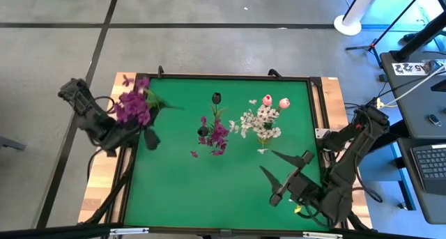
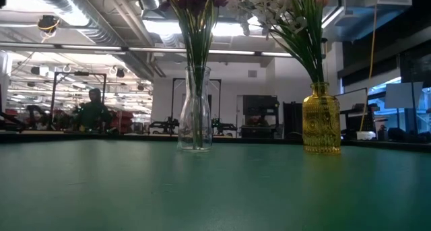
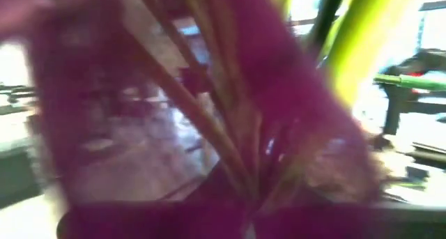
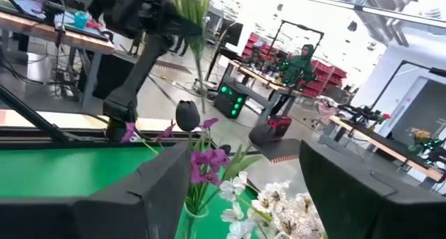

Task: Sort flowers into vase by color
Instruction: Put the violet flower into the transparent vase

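At the worktop's far left corner, the left tool is clenched on a magenta spray, lifted clear of the green surface and not yet in a vase. Near the middle, the clear vase already holds purple flowers and a dark bud. Just to its right, the yellow vase carries white blossoms and pink tulip buds. At the near right, the right tool stands released and empty. Judging by this, only the held spray remains to place.
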